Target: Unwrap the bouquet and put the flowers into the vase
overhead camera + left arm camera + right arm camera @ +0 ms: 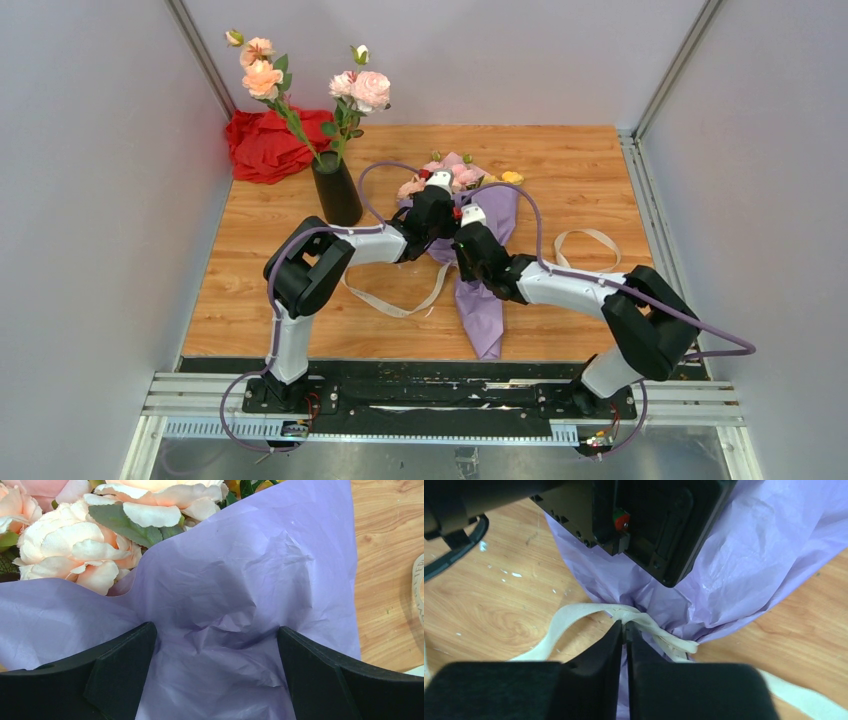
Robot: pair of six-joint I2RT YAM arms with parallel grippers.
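The bouquet (483,305) lies on the wooden table, a cone of lilac paper with the flowers (458,176) at its far end. My left gripper (436,188) is open above the paper (240,580), its jaws on either side of a crumpled fold, with pink blooms (75,545) just beyond. My right gripper (625,626) is shut on the cream ribbon (574,617) at its knot on the cone's neck. The left gripper's black body (649,520) hangs just beyond that spot. The black vase (336,190) stands at the back left.
Two tall stems with peach and pink roses (262,75) stand in the vase. A red cloth (265,140) lies in the back left corner. Loose ribbon tails trail left (395,305) and right (590,240) of the cone. Grey walls close in on three sides.
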